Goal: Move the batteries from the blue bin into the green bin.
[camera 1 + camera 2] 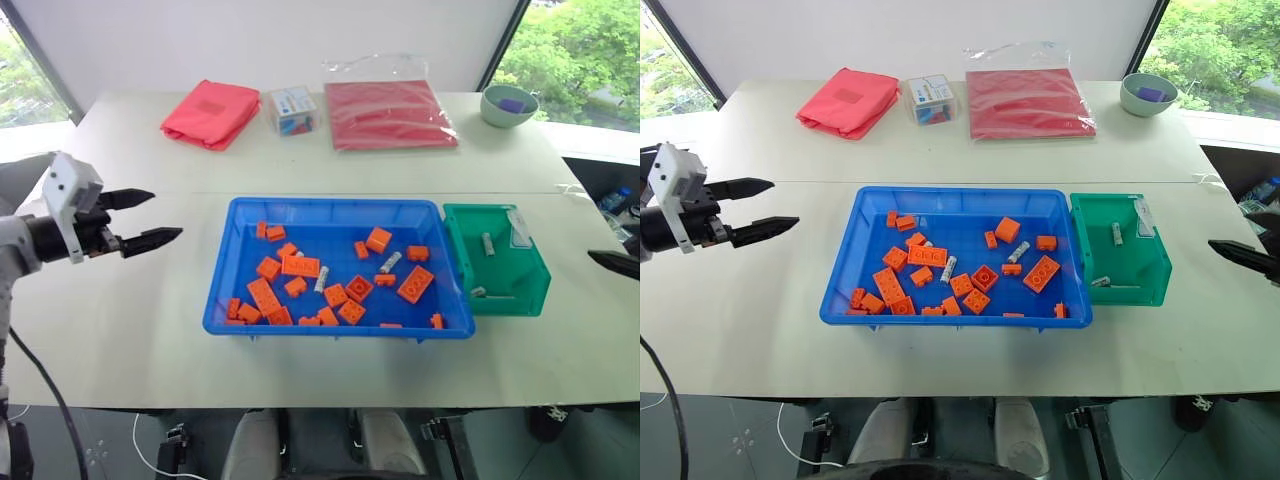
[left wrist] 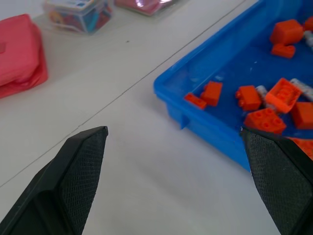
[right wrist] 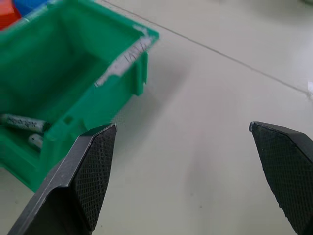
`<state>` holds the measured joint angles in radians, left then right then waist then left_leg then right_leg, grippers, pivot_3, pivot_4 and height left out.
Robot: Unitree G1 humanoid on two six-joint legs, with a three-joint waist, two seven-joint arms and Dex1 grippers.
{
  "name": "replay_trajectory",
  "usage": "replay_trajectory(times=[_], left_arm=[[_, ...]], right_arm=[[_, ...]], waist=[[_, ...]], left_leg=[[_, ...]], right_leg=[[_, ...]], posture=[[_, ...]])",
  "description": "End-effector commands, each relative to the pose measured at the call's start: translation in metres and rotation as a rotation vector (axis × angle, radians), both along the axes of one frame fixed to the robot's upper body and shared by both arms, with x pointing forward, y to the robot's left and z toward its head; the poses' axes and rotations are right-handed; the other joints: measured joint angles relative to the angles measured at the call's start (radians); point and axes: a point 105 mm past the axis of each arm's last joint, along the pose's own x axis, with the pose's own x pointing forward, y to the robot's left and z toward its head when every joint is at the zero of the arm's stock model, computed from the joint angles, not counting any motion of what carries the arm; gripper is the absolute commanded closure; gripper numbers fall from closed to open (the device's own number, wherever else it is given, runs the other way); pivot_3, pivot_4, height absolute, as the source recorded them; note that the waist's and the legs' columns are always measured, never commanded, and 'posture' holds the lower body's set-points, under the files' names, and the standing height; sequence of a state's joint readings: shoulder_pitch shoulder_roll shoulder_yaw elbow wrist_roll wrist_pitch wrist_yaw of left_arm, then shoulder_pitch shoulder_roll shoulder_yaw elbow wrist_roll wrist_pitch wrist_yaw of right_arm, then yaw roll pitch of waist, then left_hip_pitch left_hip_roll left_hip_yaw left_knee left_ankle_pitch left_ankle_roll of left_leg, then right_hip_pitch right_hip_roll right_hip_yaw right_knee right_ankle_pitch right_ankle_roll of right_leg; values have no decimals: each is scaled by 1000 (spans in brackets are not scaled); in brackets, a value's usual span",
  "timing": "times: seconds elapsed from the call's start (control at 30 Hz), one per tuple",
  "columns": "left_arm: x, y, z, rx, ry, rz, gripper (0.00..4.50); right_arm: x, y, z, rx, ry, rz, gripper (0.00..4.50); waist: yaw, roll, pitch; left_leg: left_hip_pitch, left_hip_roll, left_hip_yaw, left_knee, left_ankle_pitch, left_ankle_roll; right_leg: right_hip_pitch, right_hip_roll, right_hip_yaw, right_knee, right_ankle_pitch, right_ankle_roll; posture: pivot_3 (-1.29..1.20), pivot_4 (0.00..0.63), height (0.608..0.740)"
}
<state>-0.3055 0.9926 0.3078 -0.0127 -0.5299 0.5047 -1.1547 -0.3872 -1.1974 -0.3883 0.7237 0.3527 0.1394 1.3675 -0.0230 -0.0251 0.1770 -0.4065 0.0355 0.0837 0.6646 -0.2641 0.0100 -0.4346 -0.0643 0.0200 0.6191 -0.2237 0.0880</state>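
Counter (image 1: 120,330), big, pale and smooth, carries everything here. The widest thing on it is the shallow bright-blue plastic bin (image 1: 225,270) with a raised rim. Inside it lie many chunky orange plastic toy bricks (image 1: 300,266) with round studs. Mixed in with them are three thin silver-grey metal batteries (image 1: 390,262), smooth and round like little sticks. One lies near the middle of the blue bin and the others lie a bit further left and right, between bricks.

Touching the blue bin's right side is the small deep green plastic bin (image 1: 520,290) with a sloped front and a white label. It already holds at least two batteries (image 1: 488,243). So I think the job is partly done, with three batteries left to move.

At the back of the counter sit a folded soft red cloth (image 1: 212,112), a flat red pack in a clear bag (image 1: 388,112), a small clear box (image 1: 291,108) and a pale round bowl (image 1: 508,105).

The left gripper (image 1: 148,217) hovers over the counter, well to the left of the blue bin. Its black, rough-looking fingers are spread wide and hold nothing. The right gripper (image 3: 183,134) hovers to the right of the green bin, spread wide too, holding nothing.
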Motion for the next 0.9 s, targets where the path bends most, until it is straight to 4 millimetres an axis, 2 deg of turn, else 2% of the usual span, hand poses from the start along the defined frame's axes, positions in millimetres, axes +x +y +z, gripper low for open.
replay_trajectory(times=[0.03,0.1,0.17,0.23,0.27,0.33,0.4,0.47,0.6,0.67,0.77,0.9], left_arm=[[-26,-33,15,31,-7,-198,0],[-35,-45,14,58,14,-272,0],[-40,-53,11,86,21,-321,0],[-40,-57,11,95,21,-340,0],[-39,-59,11,95,20,-350,0],[-36,-62,10,97,20,-362,0],[-35,-66,7,117,23,-385,0],[-34,-68,4,130,26,-402,0],[-33,-71,4,128,20,-410,0],[-33,-72,5,123,14,-408,0],[-33,-72,6,118,9,-405,0],[-33,-72,8,113,1,-399,0]], right_arm=[[12,59,45,-23,-95,242,32],[22,106,57,-19,-125,378,32],[30,152,60,-25,-135,490,32],[35,178,58,-29,-127,537,32],[39,201,51,-40,-115,579,32],[42,231,43,-59,-99,632,32],[45,277,24,-85,-62,724,32],[46,308,10,-111,-42,776,32],[57,343,-15,-168,-38,806,32],[59,355,-25,-179,-29,822,32],[64,363,-38,-197,-14,836,32],[73,366,-60,-257,-6,842,32]], waist=[[-5,2,1],[-5,2,1],[-10,2,1],[-10,2,1],[-7,2,1],[2,2,1],[6,2,1],[8,2,1],[11,1,1],[12,1,1],[10,1,1],[5,0,1]], left_leg=[[0,1,0,0,0,0],[0,1,0,0,0,0],[1,1,-1,1,0,0],[1,1,-1,1,0,-1],[0,0,-1,1,0,-1],[-2,-1,-1,2,1,-1],[-3,-2,-1,2,1,-1],[-4,-2,-1,2,1,-1],[-5,-3,1,2,1,-1],[-5,-3,1,3,1,-1],[-5,-3,2,4,1,-1],[-5,-3,1,4,1,-1]], right_leg=[[-1,0,1,1,0,0],[-1,1,1,2,0,0],[-1,2,0,3,0,0],[-2,2,0,6,0,0],[-3,2,0,7,0,0],[-6,1,0,9,0,0],[-8,1,0,10,0,0],[-8,2,0,10,0,0],[-8,2,0,11,0,0],[-8,1,0,11,0,0],[-8,1,0,11,0,0],[-8,2,-1,11,0,0]], posture=[[0,150,736],[0,150,736],[0,150,736],[0,150,736],[0,150,736],[0,150,736],[0,150,736],[0,150,736],[0,150,736],[0,150,736],[0,150,736],[0,150,736]])
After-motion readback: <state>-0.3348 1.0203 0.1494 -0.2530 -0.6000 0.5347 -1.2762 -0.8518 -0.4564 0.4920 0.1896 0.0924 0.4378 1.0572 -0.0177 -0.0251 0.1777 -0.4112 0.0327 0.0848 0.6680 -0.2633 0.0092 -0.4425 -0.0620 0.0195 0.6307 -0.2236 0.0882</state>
